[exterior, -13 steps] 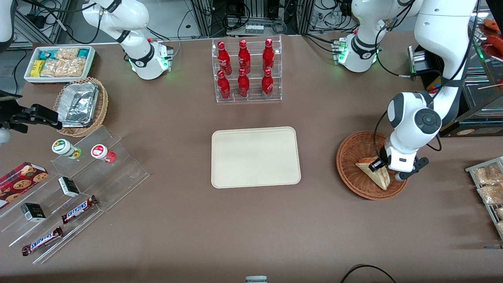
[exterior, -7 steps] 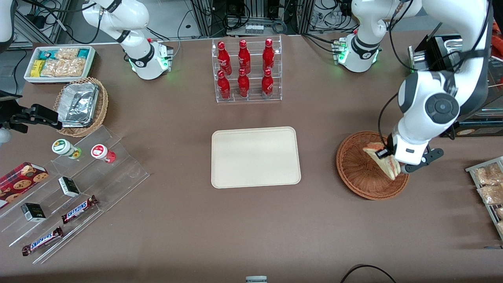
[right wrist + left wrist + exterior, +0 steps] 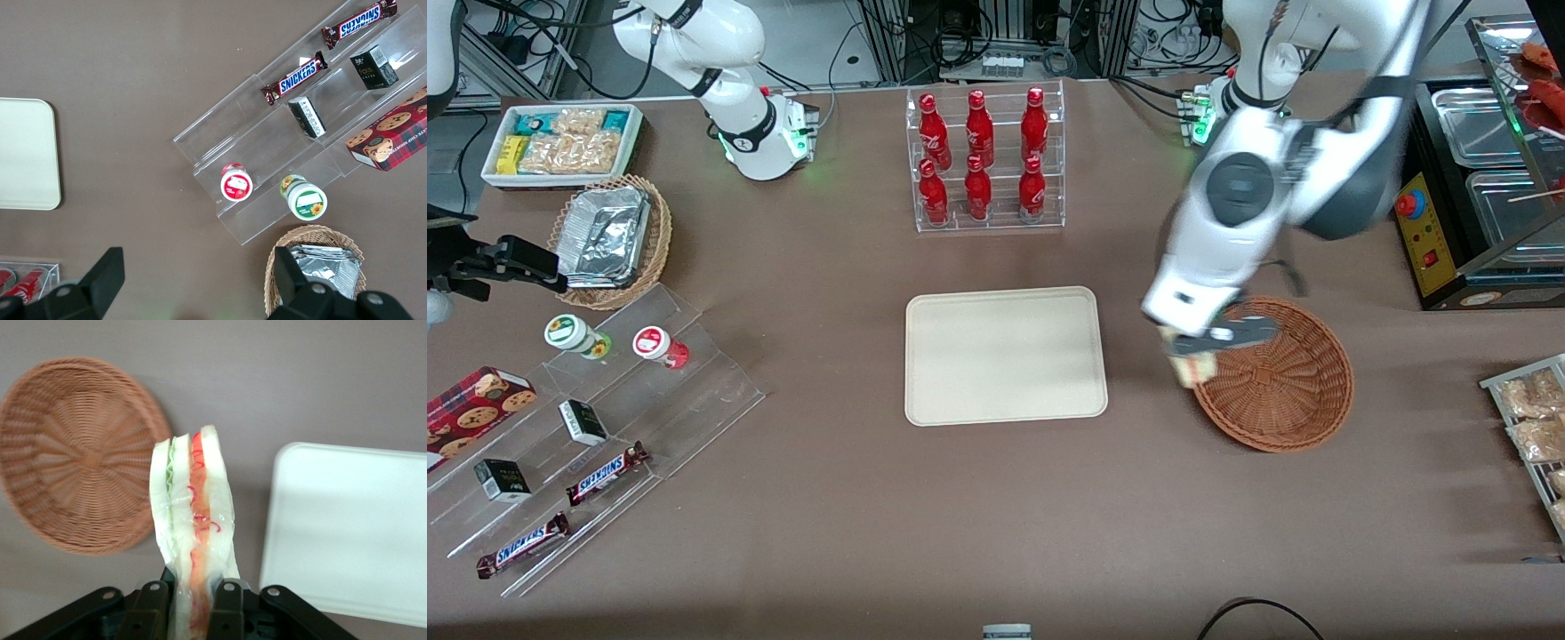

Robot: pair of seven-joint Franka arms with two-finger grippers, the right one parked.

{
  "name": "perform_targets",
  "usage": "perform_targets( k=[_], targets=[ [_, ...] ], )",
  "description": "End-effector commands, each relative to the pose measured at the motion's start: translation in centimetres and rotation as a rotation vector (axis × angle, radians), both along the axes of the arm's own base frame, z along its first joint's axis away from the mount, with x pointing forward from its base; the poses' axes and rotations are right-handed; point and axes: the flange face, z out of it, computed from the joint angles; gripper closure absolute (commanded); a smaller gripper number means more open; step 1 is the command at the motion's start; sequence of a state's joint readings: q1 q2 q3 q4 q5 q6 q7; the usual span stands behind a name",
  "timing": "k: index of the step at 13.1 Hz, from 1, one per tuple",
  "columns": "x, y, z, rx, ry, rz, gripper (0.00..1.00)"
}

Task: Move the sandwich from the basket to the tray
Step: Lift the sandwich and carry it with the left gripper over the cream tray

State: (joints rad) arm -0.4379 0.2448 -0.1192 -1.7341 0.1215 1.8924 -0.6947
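Observation:
My left gripper (image 3: 1199, 348) is shut on the sandwich (image 3: 1194, 367), a wrapped wedge with red-orange and green filling, and holds it in the air over the basket's rim on the side toward the tray. In the left wrist view the sandwich (image 3: 192, 520) stands up between the two fingers (image 3: 227, 607) of the gripper (image 3: 189, 610). The reddish-brown wicker basket (image 3: 1294, 391) holds nothing; it also shows in the left wrist view (image 3: 73, 453). The cream tray (image 3: 1005, 356) lies bare at the table's middle, and shows in the left wrist view (image 3: 347, 533) and the right wrist view (image 3: 27, 153).
A clear rack of red bottles (image 3: 985, 160) stands farther from the front camera than the tray. Toward the parked arm's end are a tan basket with foil pans (image 3: 609, 240), a white snack bin (image 3: 560, 142) and clear steps with snacks (image 3: 605, 418). Packets on a rack (image 3: 1534, 427) lie at the working arm's end.
The gripper lifted the sandwich out of the basket and carried it sideways toward the tray, to the basket's rim. The arm swung with it.

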Motion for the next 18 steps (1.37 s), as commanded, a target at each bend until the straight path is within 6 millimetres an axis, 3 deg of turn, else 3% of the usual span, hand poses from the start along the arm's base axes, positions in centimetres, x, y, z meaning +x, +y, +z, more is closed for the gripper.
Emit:
perform_targets(
  k=[1,3,8,13,18],
  targets=[
    [-0.3,-6.0,-1.3,-0.002,0.002,-0.032,1.00],
    [-1.3,-10.3,-2.5,-0.008,0.002,-0.073,1.00],
    [-4.3,-18.1,-9.4,-0.063,-0.016,-0.176,1.00],
    [-6.3,-22.0,-14.6,-0.114,-0.058,-0.241,1.00],
    [-7.1,-22.6,-18.7,-0.100,-0.035,-0.258,1.00]
  ],
)
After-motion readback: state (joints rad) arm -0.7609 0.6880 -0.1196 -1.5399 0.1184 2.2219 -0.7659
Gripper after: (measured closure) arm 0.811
